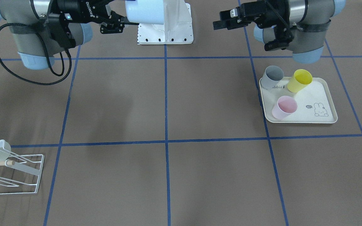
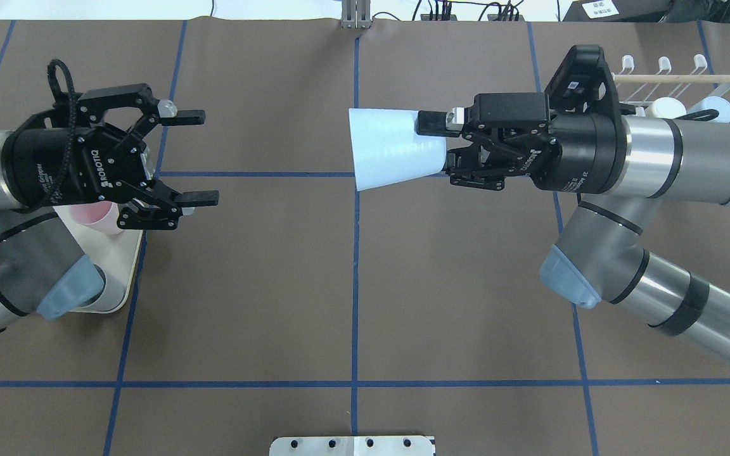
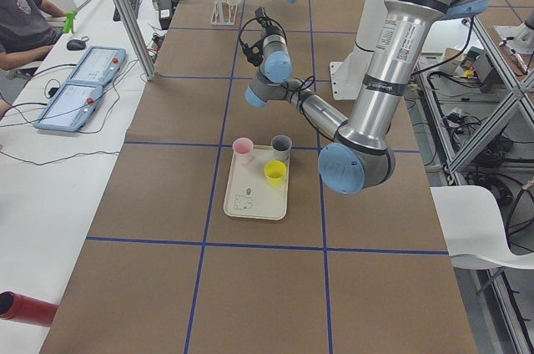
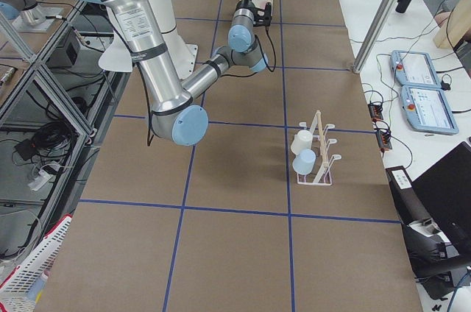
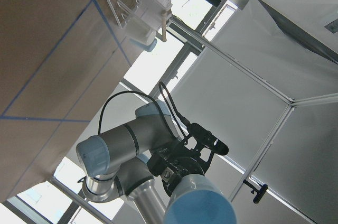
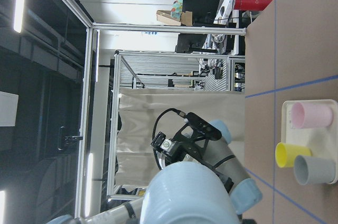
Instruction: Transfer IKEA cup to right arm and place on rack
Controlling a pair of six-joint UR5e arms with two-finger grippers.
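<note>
ikea cup (image 2: pixel 397 149): light blue, held on its side above the table. in the overhead view it sits just off centre toward 12 o'clock. its wide mouth faces 9 o'clock and its narrow base faces 3 o'clock.
right gripper (image 2: pixel 444 149): comes in from 3 o'clock in the overhead view. its fingers are clamped on the base end of the ikea cup, one at the upper edge and one at the lower.
left gripper (image 2: pixel 199 157): at 9 o'clock in the overhead view, pointing toward 3 o'clock. its jaws are spread wide with nothing between them. it is well apart from the cup's mouth.
rack (image 1: pixel 27 169): white wire, at 2 o'clock in the overhead view and at 8 o'clock in the front-facing view. it stands on the table, well apart from both grippers.
wooden dowel (image 2: pixel 682 77): runs along the top of the rack, below the looped prongs.
rack load: a white cup (image 4: pixel 300 141) and a second light blue cup (image 4: pixel 306 161) hang on it side by side.
tray (image 1: pixel 322 94): cream with a rabbit print, at 3 o'clock in the front-facing view. in the overhead view it lies partly under the left arm.
tray load: a pink cup (image 1: pixel 284 107), a yellow cup (image 1: pixel 299 80) and a grey cup (image 1: pixel 272 77), all upright. the grey and yellow cups stand close together and the pink one stands apart.
table (image 2: pixel 276 285): brown surface marked with a blue tape grid.
</note>
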